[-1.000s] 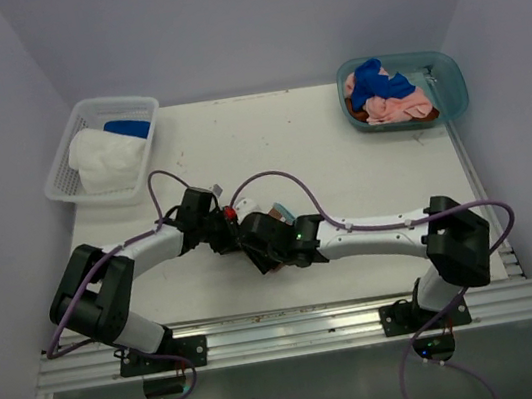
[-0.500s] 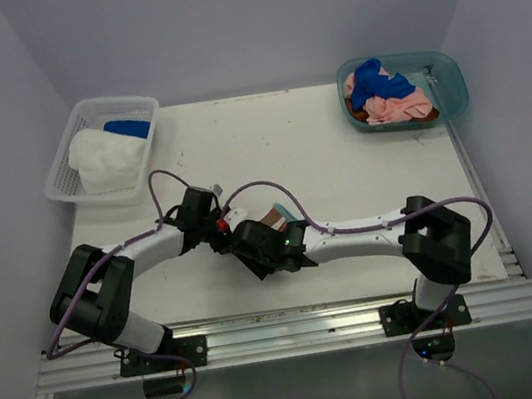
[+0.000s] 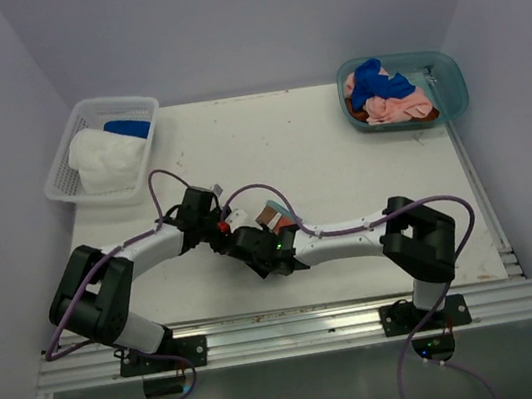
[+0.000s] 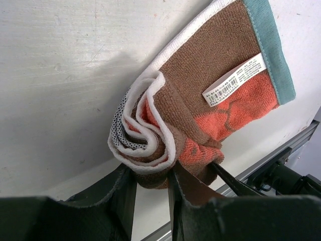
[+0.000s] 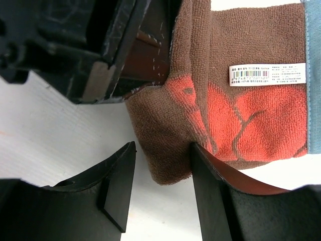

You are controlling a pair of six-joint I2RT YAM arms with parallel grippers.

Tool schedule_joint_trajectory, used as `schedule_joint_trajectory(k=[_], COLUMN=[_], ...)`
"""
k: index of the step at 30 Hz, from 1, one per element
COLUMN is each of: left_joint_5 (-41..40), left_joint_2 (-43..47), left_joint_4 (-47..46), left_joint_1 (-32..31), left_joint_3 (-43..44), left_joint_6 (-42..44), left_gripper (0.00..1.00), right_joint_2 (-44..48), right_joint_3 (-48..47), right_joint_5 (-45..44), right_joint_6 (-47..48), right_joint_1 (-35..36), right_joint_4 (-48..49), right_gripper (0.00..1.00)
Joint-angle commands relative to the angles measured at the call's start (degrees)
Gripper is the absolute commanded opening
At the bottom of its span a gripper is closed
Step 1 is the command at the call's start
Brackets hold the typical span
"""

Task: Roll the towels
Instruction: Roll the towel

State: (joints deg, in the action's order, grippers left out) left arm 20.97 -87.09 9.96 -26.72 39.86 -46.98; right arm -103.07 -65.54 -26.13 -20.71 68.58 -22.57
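Note:
A brown towel with an orange pattern, teal edge and white label (image 3: 271, 216) lies on the white table, rolled up at one end. My left gripper (image 3: 221, 235) is shut on the rolled end (image 4: 145, 145), its fingers (image 4: 125, 186) on either side of the roll. My right gripper (image 3: 254, 249) is open, its jaws straddling the towel's loose brown corner (image 5: 165, 145); one finger (image 5: 208, 175) touches the cloth and the other stands apart. The flat part with the label (image 5: 266, 75) stretches away from both grippers. More blue, pink and brown towels (image 3: 386, 94) lie in the teal tub.
The teal tub (image 3: 450, 79) stands at the back right. A white mesh basket (image 3: 63, 166) at the back left holds a white rolled towel (image 3: 103, 159) and a blue one (image 3: 127, 128). The metal rail (image 3: 287, 333) runs along the near edge.
My right arm has lowered its gripper beside the left gripper to the towel's corner. The left gripper has stayed in place on the roll.

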Motion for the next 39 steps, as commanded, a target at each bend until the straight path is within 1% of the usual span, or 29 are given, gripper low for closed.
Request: schedule_joint_trajectory(k=[1,5,7,9,10,12,13,14,15,16,18,19,20,21,22,23,24,25,27,30,31,35,39], left_joint_5=[-1.7,-1.6,-1.6,-1.5,-1.6,-1.6,-1.5,-1.8,-2.0,-2.3,-3.1,-3.2,-3.2,-3.2,-3.3,-3.4,-3.5,-3.8,-3.8,-2.6,-1.9,-1.5,-1.9], left_joint_2=[1.4,1.4,1.4,1.7,2.1,2.4,2.5,3.1,3.2,3.5,4.3,5.3,5.9,6.6,7.8,8.3,8.7,9.1,9.1,9.4,9.7,10.7,11.3], left_joint_4=[2.2,2.3,2.5,2.7,2.7,3.0,3.3,3.6,4.6,5.4,7.5,8.1,8.5,9.0,9.6,9.6,10.1,10.3,10.4,9.0,8.7,7.8,8.1], left_joint_1=[-0.2,-0.2,-0.2,-0.2,-0.2,-0.1,-0.2,-0.2,0.0,0.0,0.4,0.5,0.7,1.0,1.1,1.1,1.2,1.2,1.2,1.2,1.3,1.2,1.2], left_joint_3=[1.5,1.7,1.8,1.8,1.7,1.9,2.2,2.5,3.4,3.8,5.1,5.5,5.7,5.8,5.8,5.8,5.8,5.8,5.1,3.3,2.9,1.3,0.3], left_joint_6=[0.2,0.0,0.0,0.3,0.4,0.9,1.2,1.5,2.0,2.2,2.9,3.0,3.2,3.3,3.2,3.2,3.6,3.7,4.4,4.4,4.3,3.7,4.0], left_gripper=[0.32,0.33,0.34,0.36,0.40,0.44,0.48,0.51,0.54,0.61,0.69,0.76,0.77,0.77,0.79,0.79,0.80,0.83,0.84,0.84,0.84,0.84,0.85], right_joint_2=[-2.5,-4.8,-5.4,-5.8,-5.8,-5.7,-5.2,-5.0,-4.6,-3.6,-2.2,-1.6,-0.2,0.6,2.1,2.7,3.2,3.8,5.1,5.1,4.8,3.6,1.9], right_joint_3=[-0.1,1.1,1.7,2.6,3.0,3.3,3.3,3.6,3.7,4.1,4.5,5.2,5.7,6.4,7.7,8.3,8.8,9.9,10.7,11.4,11.6,12.7,13.9], right_joint_5=[-2.9,-1.5,-1.1,-0.5,0.4,1.2,1.7,3.1,3.9,4.6,8.4,10.9,13.4,18.6,23.4,23.5,27.8,29.5,34.3,38.3,41.1,47.0,50.6], right_joint_6=[-0.6,-0.8,-1.1,-1.3,-1.4,-1.4,-1.4,-1.2,-1.2,-1.3,-1.2,-1.2,-1.5,-1.8,-2.8,-3.5,-4.1,-4.6,-6.4,-7.9,-8.7,-12.1,-15.4], right_joint_1=[-0.6,-1.2,-1.5,-2.0,-2.1,-2.4,-2.7,-2.8,-3.3,-3.4,-4.2,-4.8,-5.4,-5.9,-8.3,-8.3,-9.8,-10.6,-12.3,-13.7,-14.1,-16.1,-18.7], right_joint_4=[-0.4,2.0,3.0,4.1,4.5,5.0,5.1,5.3,5.7,5.8,6.8,7.4,8.1,9.7,11.7,11.8,13.5,14.2,16.3,18.3,18.7,22.2,26.3], right_gripper=[0.52,0.52,0.49,0.41,0.31,0.20,0.14,0.04,0.01,0.00,0.00,0.00,0.00,0.00,0.00,0.00,0.00,0.00,0.00,0.00,0.00,0.00,0.00])
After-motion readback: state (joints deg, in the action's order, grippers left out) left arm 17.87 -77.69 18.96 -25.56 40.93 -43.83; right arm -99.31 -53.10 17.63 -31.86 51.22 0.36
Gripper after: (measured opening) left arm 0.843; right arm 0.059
